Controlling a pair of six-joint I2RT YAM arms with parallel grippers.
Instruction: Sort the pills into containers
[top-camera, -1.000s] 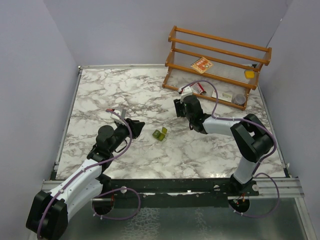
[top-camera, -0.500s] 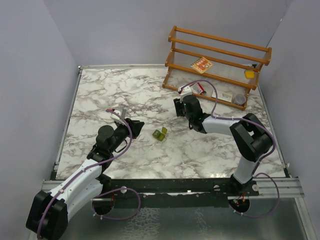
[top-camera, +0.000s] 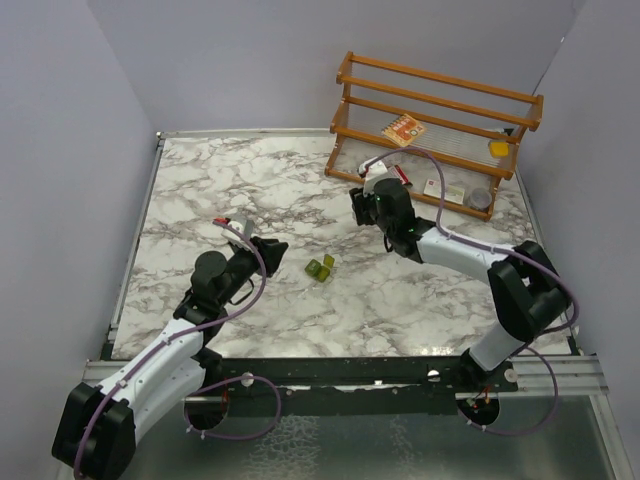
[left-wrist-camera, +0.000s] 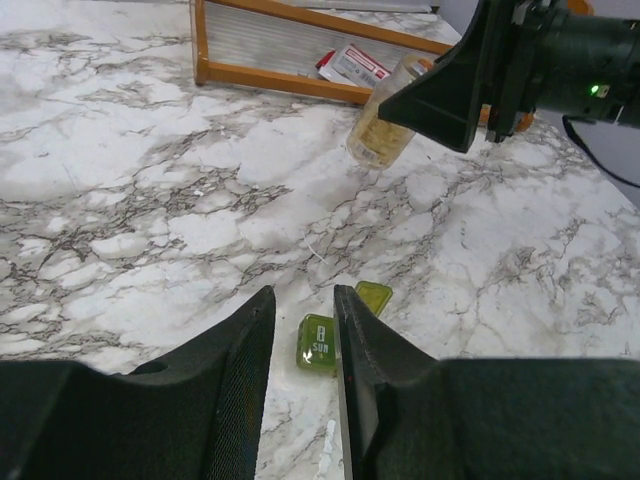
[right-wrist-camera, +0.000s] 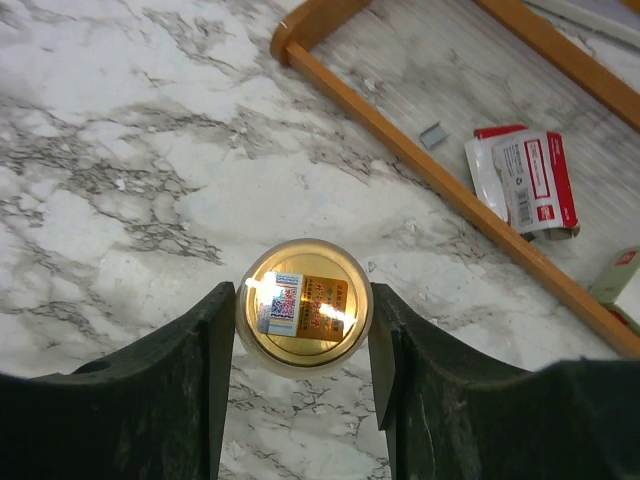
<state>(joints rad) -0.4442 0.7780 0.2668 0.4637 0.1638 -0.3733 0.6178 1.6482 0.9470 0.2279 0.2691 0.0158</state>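
**Sorting not started: pills in the bottle, none in the box**

Progress: No pill shows in the pill box (left-wrist-camera: 318, 345) or loose on the marble table (top-camera: 230, 190). The box lies near the middle of the surface, a little toward the near edge. The yellow-orange fill inside the clear bottle (left-wrist-camera: 385, 128) is, in my judgement, the pills (right-wrist-camera: 318, 312), so every transfer is left to do. The bottle is capped.

Pose: Your right gripper (right-wrist-camera: 303, 330) is clamped on the bottle's sides, toward the middle of the far edge, just in front of the wooden rack (top-camera: 435, 130). The bottle is tilted, and whether its base touches the marble cannot be told. Your left gripper (left-wrist-camera: 302, 300) hangs high just beside the box, on the side toward the left edge. Its fingers are slightly apart and hold nothing.
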